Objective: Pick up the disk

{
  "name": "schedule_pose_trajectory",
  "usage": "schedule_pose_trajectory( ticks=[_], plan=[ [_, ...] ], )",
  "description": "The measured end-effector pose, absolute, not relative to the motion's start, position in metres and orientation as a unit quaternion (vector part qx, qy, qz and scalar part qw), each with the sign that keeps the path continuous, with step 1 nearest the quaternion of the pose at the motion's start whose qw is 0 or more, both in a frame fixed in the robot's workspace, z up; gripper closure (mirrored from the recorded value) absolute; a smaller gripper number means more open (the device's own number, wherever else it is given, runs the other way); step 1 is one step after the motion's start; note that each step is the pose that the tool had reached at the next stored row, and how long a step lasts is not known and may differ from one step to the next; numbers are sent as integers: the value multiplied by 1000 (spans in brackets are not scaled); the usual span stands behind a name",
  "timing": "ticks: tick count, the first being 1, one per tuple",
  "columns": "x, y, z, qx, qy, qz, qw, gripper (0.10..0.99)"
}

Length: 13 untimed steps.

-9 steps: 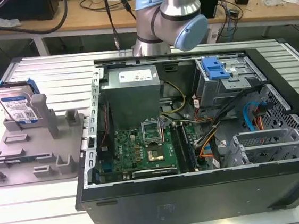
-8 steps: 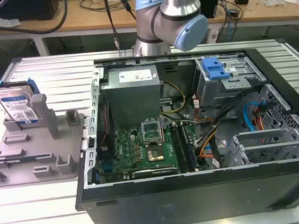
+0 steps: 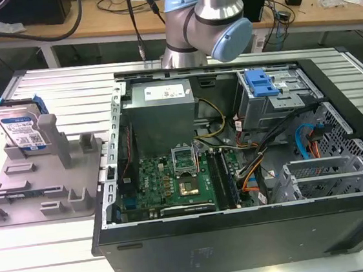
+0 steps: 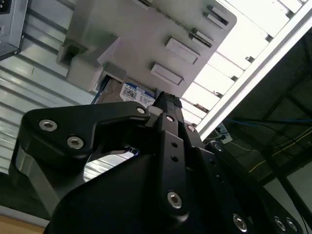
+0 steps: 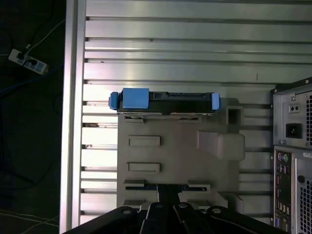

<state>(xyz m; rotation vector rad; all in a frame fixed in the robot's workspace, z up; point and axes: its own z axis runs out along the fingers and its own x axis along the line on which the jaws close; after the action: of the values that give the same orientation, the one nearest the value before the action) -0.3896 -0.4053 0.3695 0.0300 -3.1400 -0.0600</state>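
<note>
One risk: disk (image 5: 165,100) upright in grey holder fixture (image 5: 180,151) may jam if pulled askew; end effector (image 5: 168,197) state cannot be told.

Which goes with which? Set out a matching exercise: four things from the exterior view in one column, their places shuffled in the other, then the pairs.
1. disk
2. grey holder
3. blue caddy
4. robot arm

A. inside the open computer case, towards its far side
B. upright on edge in the grey holder
C. flat on the slatted table, at the exterior view's left of the case
D. rising behind the case

Pairs: 1-B, 2-C, 3-A, 4-D.
</note>
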Motion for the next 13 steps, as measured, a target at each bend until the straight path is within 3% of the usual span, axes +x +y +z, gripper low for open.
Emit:
schedule_pose_trajectory(
  ticks=[13],
  plan=[
    [-390, -405, 369, 187, -982, -19, 3, 980]
  ],
)
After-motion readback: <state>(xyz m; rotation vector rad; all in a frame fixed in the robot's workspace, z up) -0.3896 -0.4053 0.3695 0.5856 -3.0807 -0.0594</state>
